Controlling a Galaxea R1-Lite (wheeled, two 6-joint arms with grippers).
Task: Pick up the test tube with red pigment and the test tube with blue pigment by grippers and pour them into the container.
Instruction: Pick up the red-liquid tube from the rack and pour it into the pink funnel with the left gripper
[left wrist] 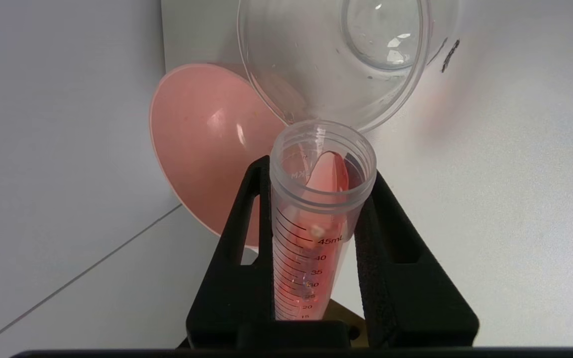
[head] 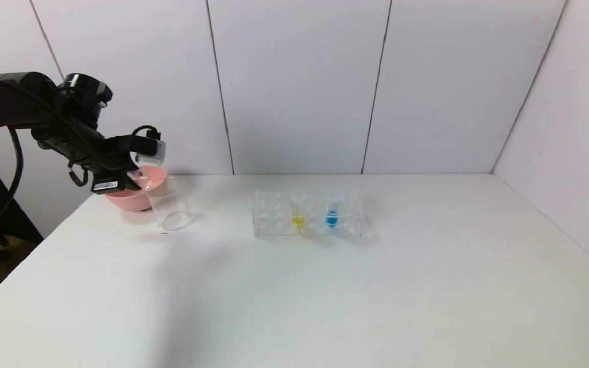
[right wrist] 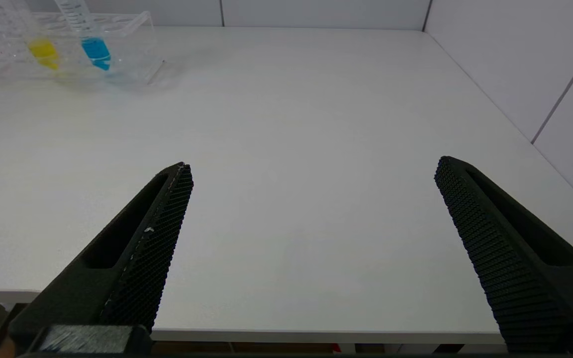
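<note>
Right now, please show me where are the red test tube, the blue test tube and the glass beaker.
red test tube (left wrist: 311, 238), left wrist view, graduated wall.
blue test tube (head: 332, 219), head view, blue liquid at its lower end.
glass beaker (head: 174, 207), head view, clear side wall.

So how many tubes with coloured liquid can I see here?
3. The red tube is clamped in the left gripper, tilted toward the beaker. The yellow tube and blue tube stand in the rack.

Black arm (head: 13, 110), looped cables, ribbed black gripper (right wrist: 311, 171) fingers
</note>
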